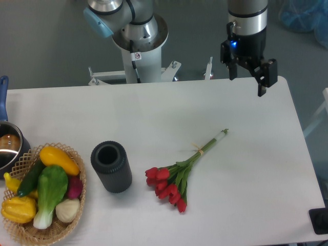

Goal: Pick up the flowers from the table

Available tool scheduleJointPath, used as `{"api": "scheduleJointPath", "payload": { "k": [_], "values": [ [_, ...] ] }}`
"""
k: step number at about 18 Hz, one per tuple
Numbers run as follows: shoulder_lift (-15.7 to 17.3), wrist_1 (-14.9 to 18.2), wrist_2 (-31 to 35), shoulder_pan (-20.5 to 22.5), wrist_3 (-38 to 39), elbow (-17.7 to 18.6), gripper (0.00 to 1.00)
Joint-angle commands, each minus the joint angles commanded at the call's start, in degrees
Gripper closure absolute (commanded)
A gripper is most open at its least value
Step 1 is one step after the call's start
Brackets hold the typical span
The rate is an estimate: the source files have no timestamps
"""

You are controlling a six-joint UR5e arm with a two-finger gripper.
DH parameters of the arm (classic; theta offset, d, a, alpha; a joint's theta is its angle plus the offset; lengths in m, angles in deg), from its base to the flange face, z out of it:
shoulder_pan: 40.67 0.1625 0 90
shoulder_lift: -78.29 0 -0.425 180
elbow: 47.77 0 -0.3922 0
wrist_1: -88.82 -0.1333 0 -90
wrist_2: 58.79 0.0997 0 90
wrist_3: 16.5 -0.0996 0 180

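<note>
The flowers (177,177), a bunch of red tulips with green leaves, lie flat on the white table (246,169) right of centre. Their red heads point toward the front and their pale-green stems, tied by a band, run up to the right. My gripper (247,83) hangs above the table's far right edge, well behind the stem tips. Its black fingers are spread apart with nothing between them.
A dark grey cylinder (111,166) with an open top stands left of the flowers. A wicker basket (43,197) of vegetables sits at the front left corner. A metal pot (9,146) with a blue handle is at the left edge. The arm's base (138,46) rises behind the table.
</note>
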Motion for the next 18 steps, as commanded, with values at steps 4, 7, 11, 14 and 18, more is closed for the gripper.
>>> {"api": "scheduleJointPath", "payload": {
  "k": [4, 7, 11, 14, 18],
  "values": [
    [0.0, -0.4, -0.3, 0.0, 1.7, 0.0, 0.0],
    [-0.4, -0.7, -1.0, -0.3, 3.3, 0.5, 0.0],
    [0.1, -3.4, -4.4, -0.8, 7.7, 5.0, 0.0],
    [-0.1, -6.8, -6.3, -0.9, 13.9, 7.3, 0.0],
    [-1.1, -6.9, -7.1, -1.4, 17.7, 7.9, 0.0]
  ]
}}
